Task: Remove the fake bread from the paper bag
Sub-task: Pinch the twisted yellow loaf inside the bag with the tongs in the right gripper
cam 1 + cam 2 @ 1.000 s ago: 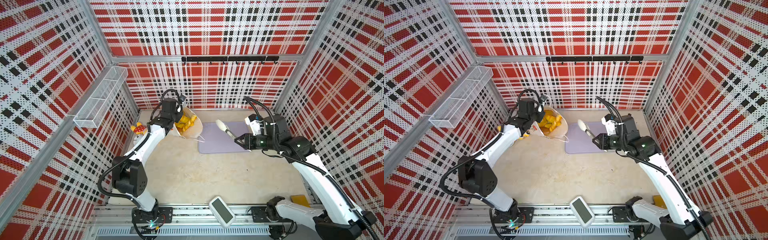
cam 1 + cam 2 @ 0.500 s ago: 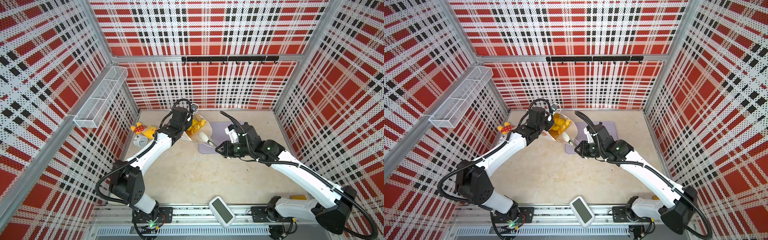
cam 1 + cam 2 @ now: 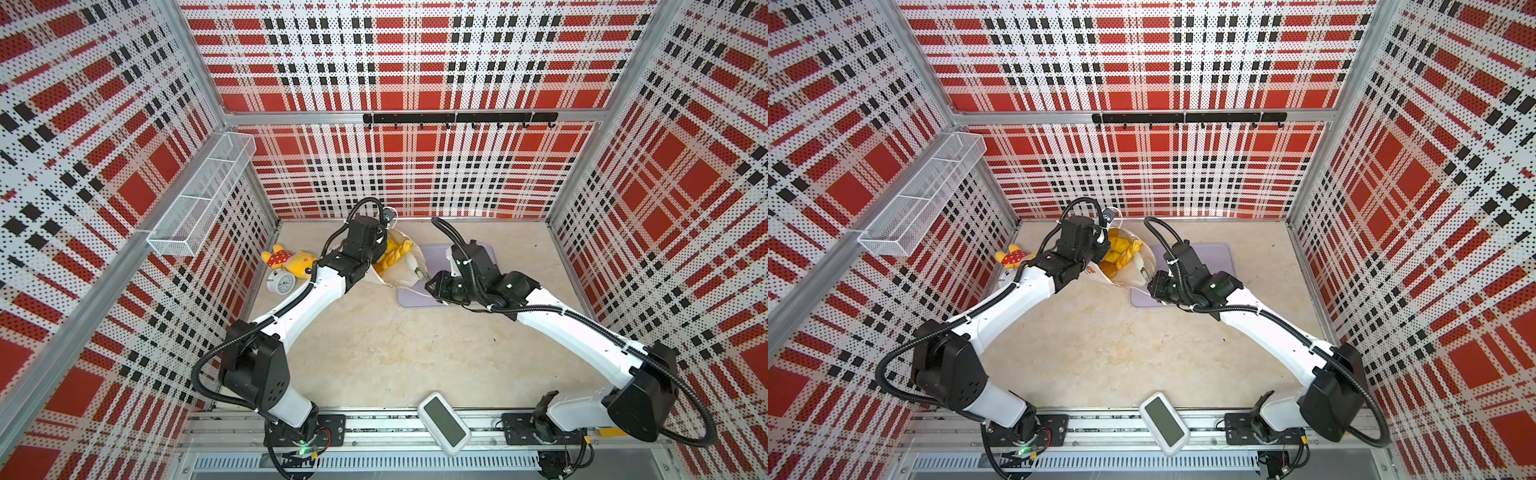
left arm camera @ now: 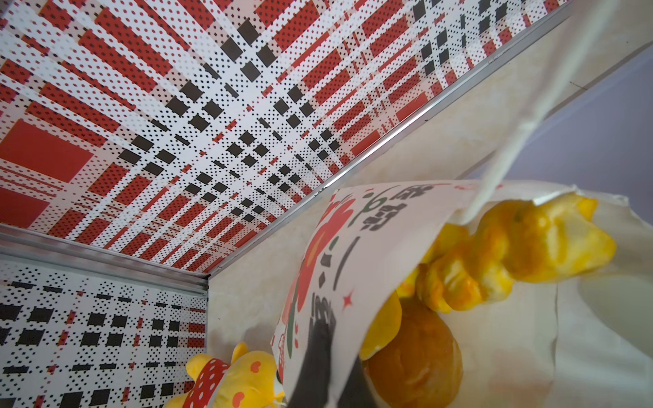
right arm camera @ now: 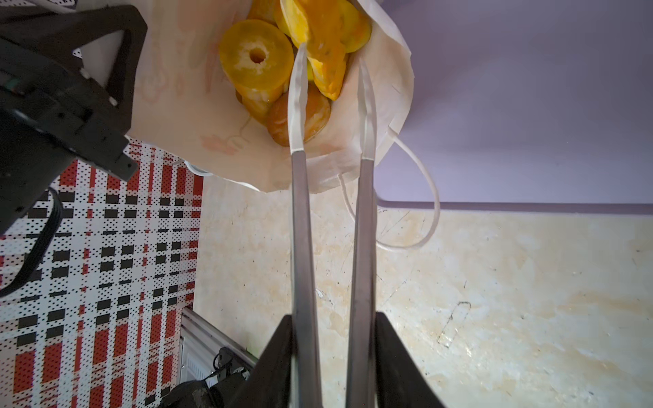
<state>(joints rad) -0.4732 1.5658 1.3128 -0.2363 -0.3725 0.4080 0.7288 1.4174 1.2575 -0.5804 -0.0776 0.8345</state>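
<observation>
The white paper bag lies tilted with its mouth open toward the purple mat. My left gripper is shut on the bag's printed rim. Fake bread fills the bag: a twisted stick, a round brown bun, a ring cake and yellow pieces. My right gripper, part open, holds metal tongs. The tongs' pale tips stand apart inside the bag mouth. One tip lies over a brown bun.
A yellow plush toy and a white alarm clock lie left of the bag by the wall. A wire basket hangs on the left wall and a black hook rail on the back wall. A white device sits at the front edge.
My right arm swung left from above the mat and brought the tongs' tips into the bag mouth. My left gripper drew the bag rightward, toward the mat.
</observation>
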